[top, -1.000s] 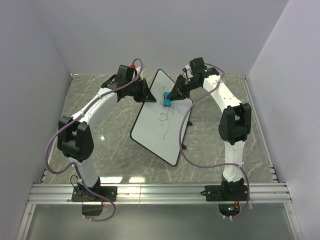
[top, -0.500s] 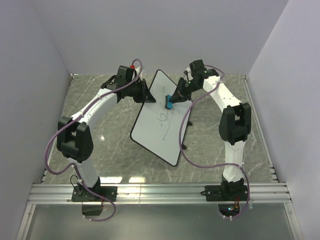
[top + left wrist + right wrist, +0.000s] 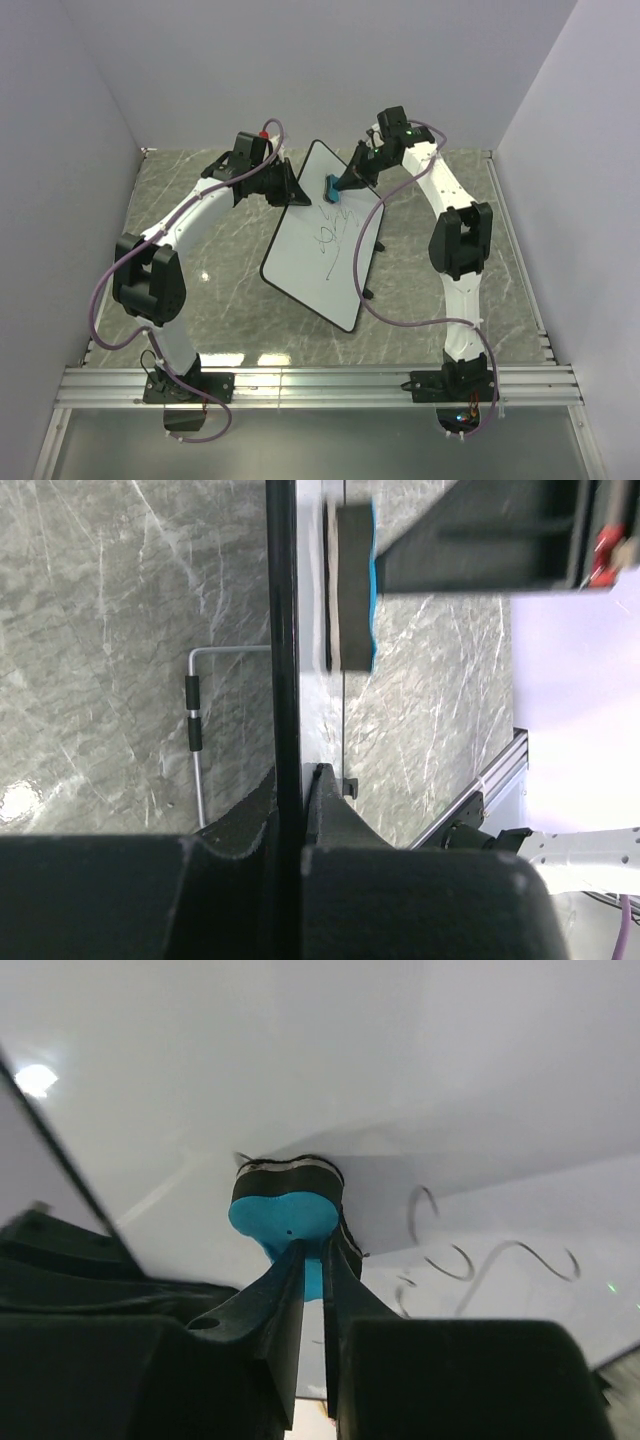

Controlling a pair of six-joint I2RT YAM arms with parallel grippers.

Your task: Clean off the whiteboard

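The whiteboard (image 3: 325,245) stands tilted in the middle of the table, with black scribbles (image 3: 328,236) across its upper half. My left gripper (image 3: 296,190) is shut on its upper left rim; in the left wrist view the black rim (image 3: 283,630) runs edge-on between the jaws. My right gripper (image 3: 340,186) is shut on the blue eraser (image 3: 331,189) and presses its dark felt side against the board's top part. In the right wrist view the eraser (image 3: 285,1210) sits on the white surface, left of the scribbles (image 3: 470,1260).
A wire stand leg (image 3: 196,730) props the board from behind. Grey walls close in the marble table (image 3: 200,250) at the back and sides. An aluminium rail (image 3: 320,385) runs along the near edge by the arm bases.
My right gripper has moved the eraser up and slightly left on the board, from just above the scribbles towards the top edge. The left gripper and the board have stayed still.
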